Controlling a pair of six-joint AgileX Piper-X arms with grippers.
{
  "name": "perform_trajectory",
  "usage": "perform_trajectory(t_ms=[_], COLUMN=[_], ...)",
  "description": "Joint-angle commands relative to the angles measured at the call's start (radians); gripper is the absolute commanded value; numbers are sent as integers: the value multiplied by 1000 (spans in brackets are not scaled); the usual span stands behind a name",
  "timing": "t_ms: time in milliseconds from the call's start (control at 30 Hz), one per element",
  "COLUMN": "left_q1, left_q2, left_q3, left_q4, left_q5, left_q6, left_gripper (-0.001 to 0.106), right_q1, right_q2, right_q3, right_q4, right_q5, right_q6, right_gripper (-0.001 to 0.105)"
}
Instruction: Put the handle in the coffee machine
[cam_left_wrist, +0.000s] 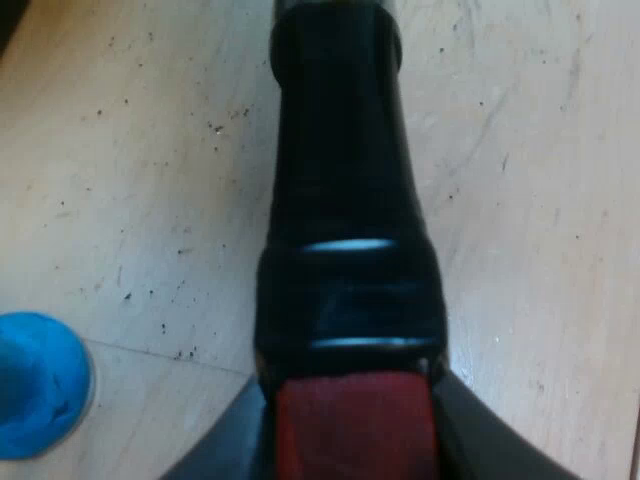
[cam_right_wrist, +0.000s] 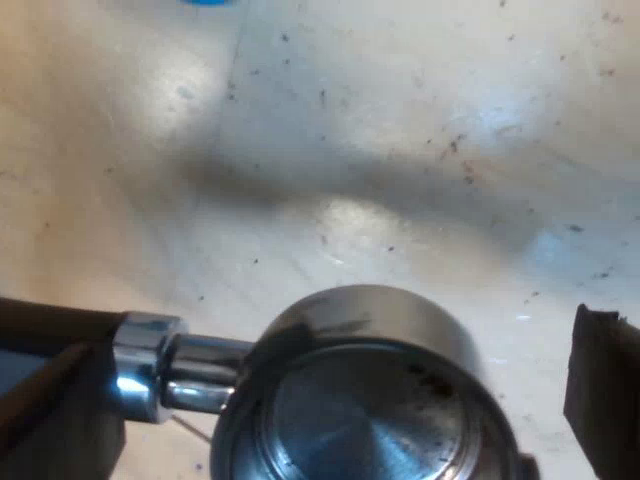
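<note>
Gripping the handle (cam_left_wrist: 345, 200) at its red end with left end effector (cam_left_wrist: 352, 445); right end effector (cam_right_wrist: 330, 400) spread, straddling the holder (cam_right_wrist: 380, 330). Transport step; next needs alignment under machine's front.

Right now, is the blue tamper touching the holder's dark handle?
Apart. The left wrist view shows a plain strip of bare wooden table between the blue tamper and the dark handle.

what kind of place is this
Probably a coffee-making bench: a round metal holder with a dark red-ended handle, a blue tamper, and a pale wooden worktop flecked with dark specks.
</note>
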Motion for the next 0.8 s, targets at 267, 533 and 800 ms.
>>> perform_trajectory(t_ms=[267, 533, 800], left_q1=[51, 184, 359], left_q2=[-5, -5, 21], left_q3=[-10, -12, -37], left_q4=[-2, 29, 79], left_q5=[58, 90, 166], left_q6=[4, 6, 23], left_gripper=[0, 0, 0], right_q1=[3, 70, 234], right_q2=[-115, -202, -204], right_q3=[-56, -56, 36], right_q4=[-6, -24, -212], right_q5=[147, 324, 518], right_q6=[-18, -4, 40], right_gripper=[92, 68, 68])
